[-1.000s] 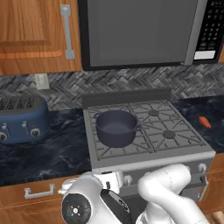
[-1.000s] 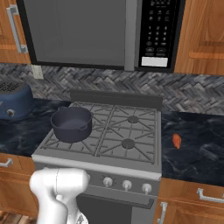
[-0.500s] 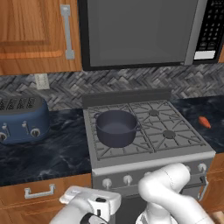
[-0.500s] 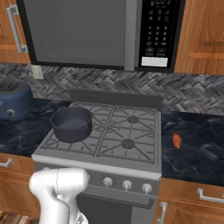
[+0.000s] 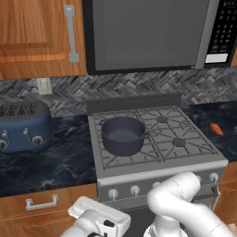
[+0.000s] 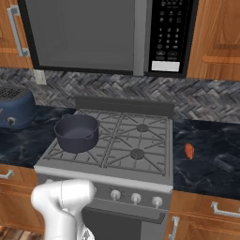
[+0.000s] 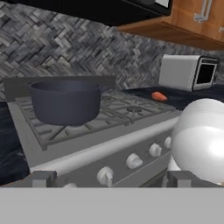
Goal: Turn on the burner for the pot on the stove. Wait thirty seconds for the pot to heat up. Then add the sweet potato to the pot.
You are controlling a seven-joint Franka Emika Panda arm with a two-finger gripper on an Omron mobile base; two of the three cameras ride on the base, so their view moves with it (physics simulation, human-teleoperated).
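At the bottom of the hand view the two dark fingers (image 7: 39, 179) stand wide apart, holding nothing. Beyond them the grey steel gas stove (image 5: 157, 171) fills mid-frame, round silver knobs (image 7: 105, 175) along its front. The round dark blue-grey metal pot (image 5: 123, 135) sits left of centre on the front-left grate. The small orange-red sweet potato (image 6: 189, 150) lies on the dark marbled tabletop (image 6: 206, 159) at right, well apart from the pot.

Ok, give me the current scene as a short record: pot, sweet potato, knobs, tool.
pot: on the stove's front-left grate, nothing visible inside
sweet potato: lying on the dark counter right of the stove, apart from the pot
knobs: row along the stove's front panel, none touched
tool: low in front of the stove, facing the knobs, holding nothing; its two tips stand wide apart
toaster: blue, on the counter left of the stove
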